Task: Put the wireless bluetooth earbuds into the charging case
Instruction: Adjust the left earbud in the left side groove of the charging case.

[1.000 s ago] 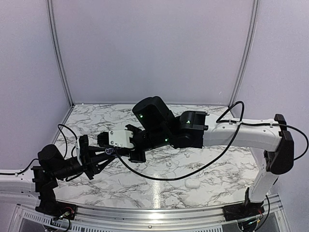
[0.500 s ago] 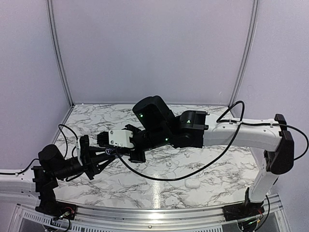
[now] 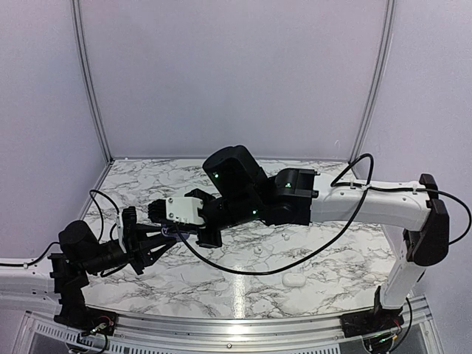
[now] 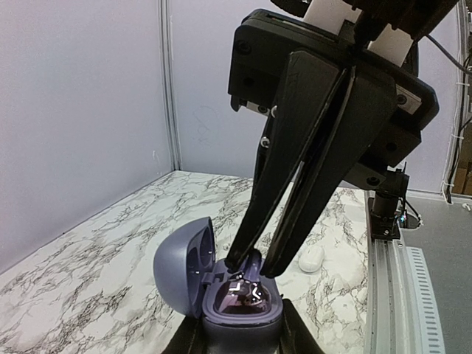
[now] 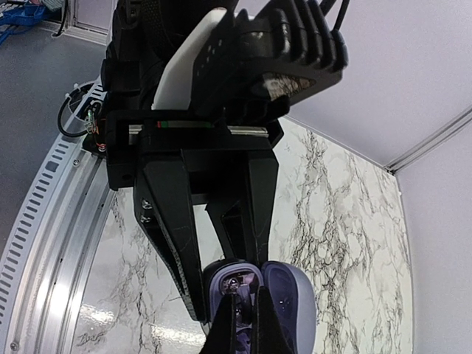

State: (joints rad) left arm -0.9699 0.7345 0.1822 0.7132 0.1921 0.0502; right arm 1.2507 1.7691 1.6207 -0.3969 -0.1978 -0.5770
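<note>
While the tiny dark grey shiny earbud (image 4: 247, 293) lies in the well of the open blue-grey pebble-shaped charging case (image 4: 221, 313), seating is unconfirmed. Right gripper (image 4: 252, 264) fingers nearly together over it; grip: cannot tell. Left gripper (image 4: 237, 335) clamps case. Risk: bud lifts w/ tips on retraction.

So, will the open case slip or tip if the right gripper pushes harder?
It may slip: the case looks smooth and rounded, and the left gripper holds only its lower sides. The raised lid hangs to one side, so it could twist.
</note>
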